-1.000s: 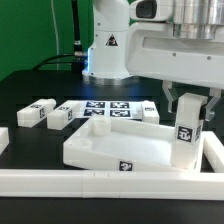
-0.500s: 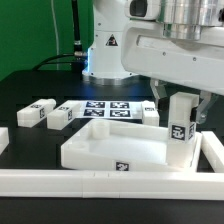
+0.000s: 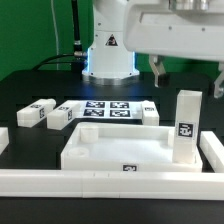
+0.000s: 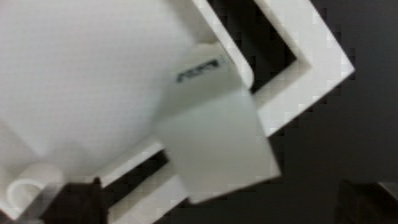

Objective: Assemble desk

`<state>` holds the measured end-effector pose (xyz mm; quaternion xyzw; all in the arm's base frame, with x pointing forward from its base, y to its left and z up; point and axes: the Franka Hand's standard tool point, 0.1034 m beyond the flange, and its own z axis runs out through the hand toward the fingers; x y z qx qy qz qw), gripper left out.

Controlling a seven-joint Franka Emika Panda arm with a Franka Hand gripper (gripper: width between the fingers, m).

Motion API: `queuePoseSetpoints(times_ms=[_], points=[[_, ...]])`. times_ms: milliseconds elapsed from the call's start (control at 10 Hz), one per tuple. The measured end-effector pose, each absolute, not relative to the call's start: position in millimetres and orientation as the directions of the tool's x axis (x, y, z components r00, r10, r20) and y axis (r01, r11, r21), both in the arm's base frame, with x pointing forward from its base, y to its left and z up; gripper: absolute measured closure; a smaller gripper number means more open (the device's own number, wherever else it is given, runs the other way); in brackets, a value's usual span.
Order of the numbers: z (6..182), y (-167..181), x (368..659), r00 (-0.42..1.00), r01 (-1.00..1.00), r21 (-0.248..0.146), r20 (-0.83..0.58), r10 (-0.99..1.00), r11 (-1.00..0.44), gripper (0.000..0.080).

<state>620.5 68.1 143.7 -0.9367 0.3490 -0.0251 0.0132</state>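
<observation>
Leg block (image 3: pixel 187 125) is standing upright at the tabletop's (image 3: pixel 110 150) corner, on the exterior view's right. Jaws are hanging spread above it, gripping nothing. It is looking like rigid, light, slick plastic, so I am judging a pinch on flat opposite faces best.

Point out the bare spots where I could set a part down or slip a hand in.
Bare black table lies at the exterior view's left, between the loose leg blocks, the tabletop and the front rail. The tabletop's own floor is bare too. Crowded: the marker board row, and the upright leg under the open gripper.
</observation>
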Motion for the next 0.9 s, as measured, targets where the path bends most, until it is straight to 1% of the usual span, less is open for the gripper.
queuePoseSetpoints(times_ms=[100, 200, 600, 700, 800, 900], points=[[147.3, 66.4, 611.0, 0.785, -0.617, -0.046, 0.042, -0.619, -0.786, 0.015], [145.2, 63.9, 604.6, 0.822, -0.564, -0.055, 0.06, -0.567, -0.824, 0.015], [142.2, 64.0, 603.4, 0.82, -0.567, -0.051, 0.056, -0.569, -0.822, 0.015], [141.9, 64.6, 603.0, 0.823, -0.562, -0.055, 0.062, -0.565, -0.825, 0.015], [139.1, 67.2, 596.2, 0.831, -0.544, -0.072, 0.086, -0.549, -0.836, 0.015], [134.3, 70.9, 581.2, 0.859, -0.497, -0.068, 0.102, -0.501, -0.865, 0.015]])
